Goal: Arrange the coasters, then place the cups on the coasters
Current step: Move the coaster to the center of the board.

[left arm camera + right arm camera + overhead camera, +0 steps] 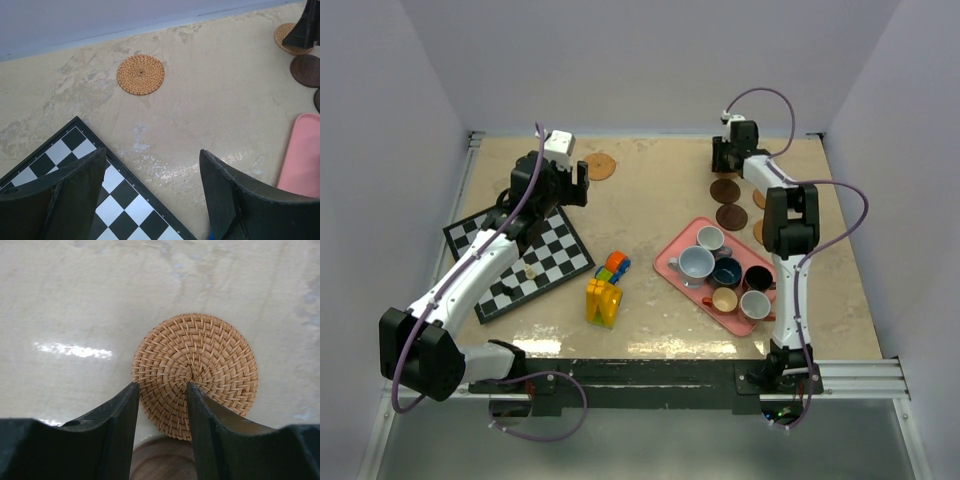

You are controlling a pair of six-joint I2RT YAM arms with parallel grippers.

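One woven orange-tan coaster [601, 166] [140, 74] lies alone at the back of the table, ahead of my open, empty left gripper [570, 192] [152, 160]. My right gripper [723, 165] [161, 390] hovers at the back right with its fingers [125, 410] parted over another woven coaster [210, 355] [286, 36] that lies flat. A dark brown coaster [162, 460] [724, 189] lies just in front of that one, a second dark one [731, 216] nearer. Two tan coasters [759, 199] peek out from under the right arm. Several cups [694, 263] stand on the pink tray [672, 252].
A chessboard [545, 255] [75, 165] lies at the left under my left arm and fingers. Colourful toy blocks [607, 290] sit in the middle near the front. The pink tray's edge [302, 155] shows right of my left gripper. Walls enclose the table's back and sides.
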